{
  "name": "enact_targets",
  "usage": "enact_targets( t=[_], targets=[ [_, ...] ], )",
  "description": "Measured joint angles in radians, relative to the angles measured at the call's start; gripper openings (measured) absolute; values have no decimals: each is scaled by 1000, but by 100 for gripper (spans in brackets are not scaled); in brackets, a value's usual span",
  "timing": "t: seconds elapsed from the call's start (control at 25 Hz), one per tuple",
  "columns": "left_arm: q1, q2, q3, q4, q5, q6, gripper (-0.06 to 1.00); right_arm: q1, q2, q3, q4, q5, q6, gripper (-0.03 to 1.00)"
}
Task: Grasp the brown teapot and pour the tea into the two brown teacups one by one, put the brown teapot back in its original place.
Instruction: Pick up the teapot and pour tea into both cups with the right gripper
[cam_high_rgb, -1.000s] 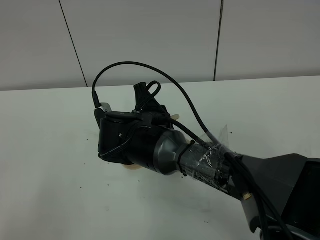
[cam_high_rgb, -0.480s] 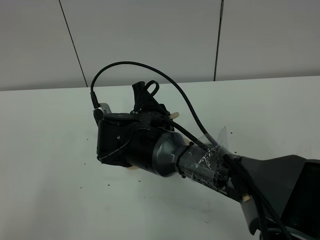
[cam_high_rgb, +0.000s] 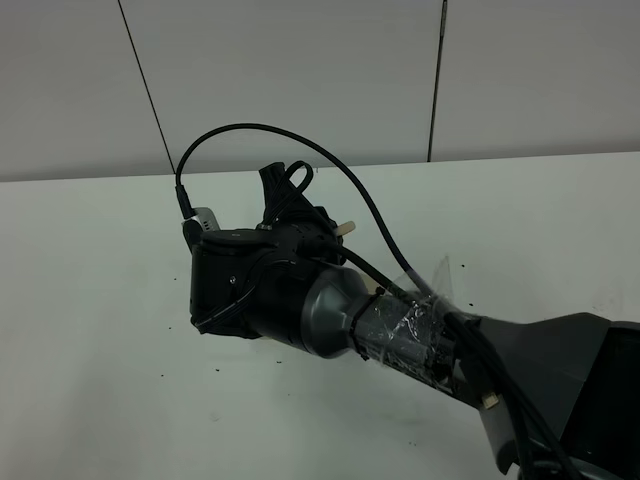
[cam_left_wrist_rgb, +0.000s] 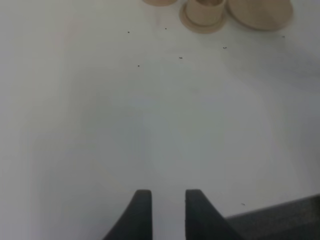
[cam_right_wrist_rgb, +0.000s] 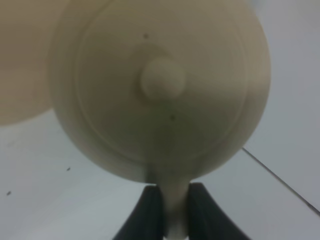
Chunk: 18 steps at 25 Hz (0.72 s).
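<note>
The right gripper (cam_right_wrist_rgb: 175, 195) has shifted slightly sideways in 1 second, jaws pinched narrowly on the handle of the brown teapot (cam_right_wrist_rgb: 160, 85); likely carrying it toward the 2 teacups (cam_left_wrist_rgb: 205, 11).

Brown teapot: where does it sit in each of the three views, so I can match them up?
Right wrist: the brown teapot fills most of the picture, lid and knob facing the camera, handle clamped in the right tool.
Exterior high: hidden behind the right arm.
Left wrist: not identifiable; beside a teacup, a large beige piece is cut off by the frame.
Shared landmark: the white, speckled table.
</note>
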Motion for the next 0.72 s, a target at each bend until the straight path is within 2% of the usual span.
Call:
enact_targets(
  t=[0.72],
  targets=[
    [0,0,0,0,0,0,24,21,0,0,-52,5,-9,10]
  ],
)
